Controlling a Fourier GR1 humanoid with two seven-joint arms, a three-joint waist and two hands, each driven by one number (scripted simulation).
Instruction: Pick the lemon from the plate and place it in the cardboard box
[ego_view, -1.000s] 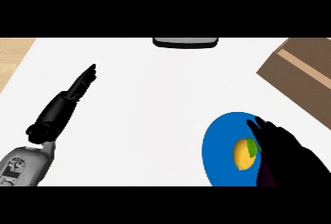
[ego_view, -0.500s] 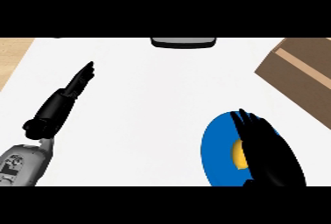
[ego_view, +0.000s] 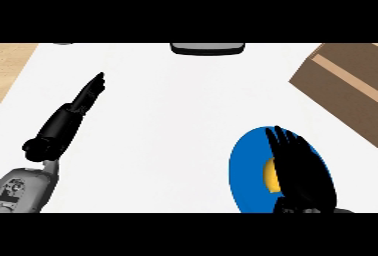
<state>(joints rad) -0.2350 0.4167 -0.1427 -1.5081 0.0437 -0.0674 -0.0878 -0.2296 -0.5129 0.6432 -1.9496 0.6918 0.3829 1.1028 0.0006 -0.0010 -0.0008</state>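
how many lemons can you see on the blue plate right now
1: a lemon on the blue plate, mostly covered by the right hand. Another could be hidden beneath that hand.

L hand (ego_view: 83, 100): fingers straight, resting, view left | R hand (ego_view: 299, 167): fingers straight, lower right

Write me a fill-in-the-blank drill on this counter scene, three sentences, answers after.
1. The lemon lies on a plate whose colour is ____.
2. The hand over the plate is the robot's ____ hand.
3. The cardboard box sits at the view's upper ____.

Answers: blue; right; right
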